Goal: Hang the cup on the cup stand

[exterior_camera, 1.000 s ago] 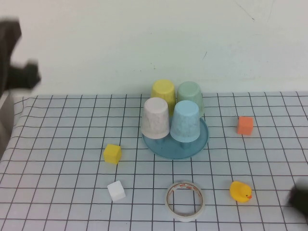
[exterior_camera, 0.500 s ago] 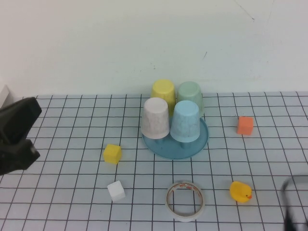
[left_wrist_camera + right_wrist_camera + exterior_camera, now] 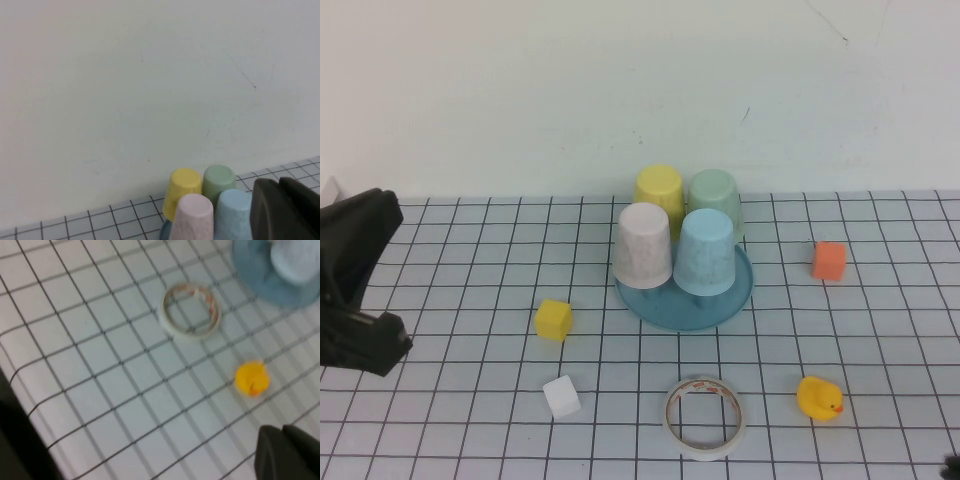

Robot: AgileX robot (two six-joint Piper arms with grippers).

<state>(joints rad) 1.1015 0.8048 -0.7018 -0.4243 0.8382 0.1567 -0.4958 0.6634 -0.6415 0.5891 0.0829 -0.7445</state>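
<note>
The light blue cup [image 3: 705,252] stands upside down on the front right of the teal cup stand [image 3: 685,308]. Its pegs are hidden under this cup and three others. The cup also shows in the left wrist view [image 3: 234,215] and the right wrist view [image 3: 295,260]. My left gripper [image 3: 365,300] hangs at the table's far left, well away from the stand; its fingers [image 3: 282,210] are shut and empty. My right gripper [image 3: 287,455] is shut and empty above the front right of the table, with only a dark tip in the high view [image 3: 952,463].
White [image 3: 644,245], yellow [image 3: 660,195] and mint-green [image 3: 715,200] cups also sit on the stand. A tape roll [image 3: 705,417], yellow duck [image 3: 819,398], orange cube [image 3: 829,260], yellow cube [image 3: 553,320] and white cube [image 3: 561,396] lie around it.
The left arm has dropped from the upper left to lower on the left edge. The right arm has slid out past the bottom right corner. The cups have not moved.
</note>
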